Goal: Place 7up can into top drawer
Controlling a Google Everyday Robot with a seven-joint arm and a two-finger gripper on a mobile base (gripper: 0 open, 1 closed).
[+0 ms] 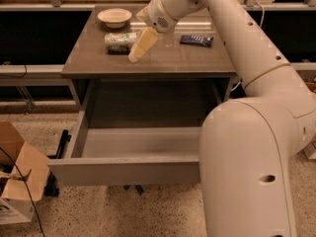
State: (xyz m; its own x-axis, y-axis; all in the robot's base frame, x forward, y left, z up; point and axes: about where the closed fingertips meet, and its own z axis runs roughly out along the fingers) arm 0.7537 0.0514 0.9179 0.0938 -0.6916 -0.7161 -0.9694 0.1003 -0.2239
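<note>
The 7up can [119, 40] lies on its side on the table top [173, 63], at the back left, pale silver with green markings. My gripper [136, 55] hangs over the table just to the right of the can and slightly in front of it, tilted down to the left, very close to the can's right end. It holds nothing that I can see. The top drawer [123, 172] is pulled wide open below the table's front edge, and its grey inside shows nothing in it.
A pale bowl [114, 17] stands behind the can. A dark blue snack packet [196, 40] lies at the table's back right. My arm's white body [252, 167] fills the right foreground. A cardboard box [15, 181] sits on the floor at the left.
</note>
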